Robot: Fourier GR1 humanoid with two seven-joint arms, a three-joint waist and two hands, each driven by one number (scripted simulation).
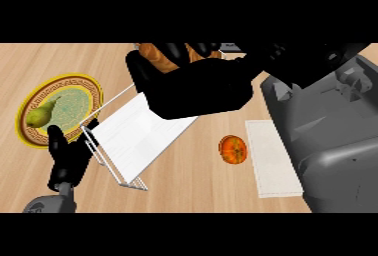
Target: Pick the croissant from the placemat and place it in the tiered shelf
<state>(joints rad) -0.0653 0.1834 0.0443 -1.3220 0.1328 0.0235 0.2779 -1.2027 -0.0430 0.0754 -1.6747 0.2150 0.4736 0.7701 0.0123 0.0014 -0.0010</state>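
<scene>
The grey right forearm [325,125] is stretching over the counter [192,185] from the right of the tiered shelf [140,130]. It ends in the right hand [196,85], which is hanging above the shelf's far end. Its fingers are curling round the croissant [156,54], so the pastry is sitting in that grasp over the shelf and not yet on a tier, lined up, I would judge, for lowering. The placemat [275,160] to the shelf's right is lying bare. The plate [29,132] to its left is keeping a pear [40,114] clear. The left hand [68,157] is resting open, fingers up, beside the shelf's near end. An orange fruit [233,149] is lying between shelf and placemat.
</scene>
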